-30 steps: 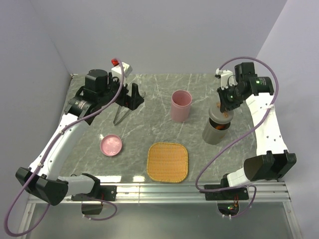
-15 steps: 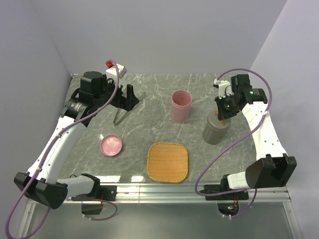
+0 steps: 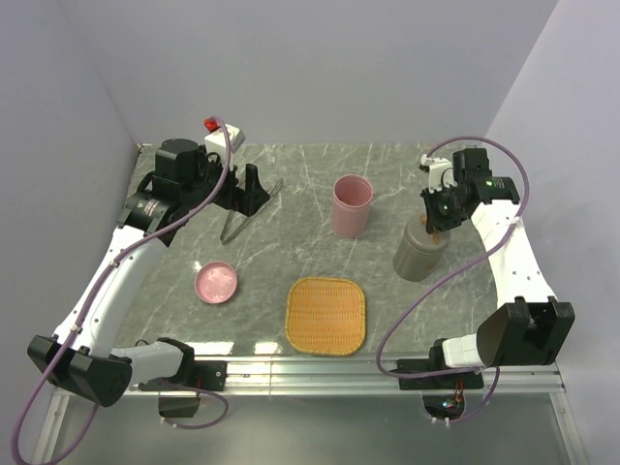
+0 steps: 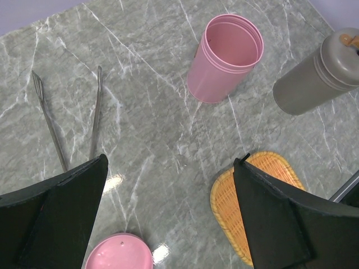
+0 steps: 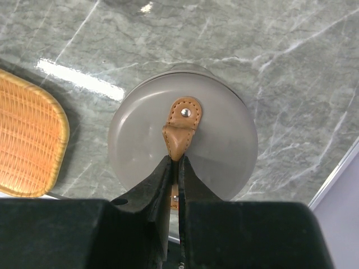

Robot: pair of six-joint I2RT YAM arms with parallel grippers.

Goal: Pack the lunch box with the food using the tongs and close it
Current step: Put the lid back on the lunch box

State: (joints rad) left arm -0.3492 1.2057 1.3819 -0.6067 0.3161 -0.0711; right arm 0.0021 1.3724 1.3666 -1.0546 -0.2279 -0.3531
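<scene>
The grey cup [image 3: 418, 256] of the lunch box stands at the right with its grey lid [image 5: 140, 134] on top. My right gripper [image 5: 178, 162] is right over it, shut on the lid's brown strap [image 5: 180, 129]. The food is hidden. At the table's middle back, the pink cup [image 3: 352, 205] stands open and upright. A shallow pink dish [image 3: 216, 283] lies at the left. The tongs [image 4: 96, 112] lie flat at the back left. My left gripper [image 4: 171, 168] hangs open above the table just beside the tongs, holding nothing.
A woven orange tray [image 3: 326, 315] lies near the front edge in the middle. A white box with a red button [image 3: 221, 131] sits on my left arm's wrist. Walls close in on the left, back and right.
My right gripper brought the grey lid down over the grey cup, covering the orange food seen inside before. The left arm shifted slightly left.
</scene>
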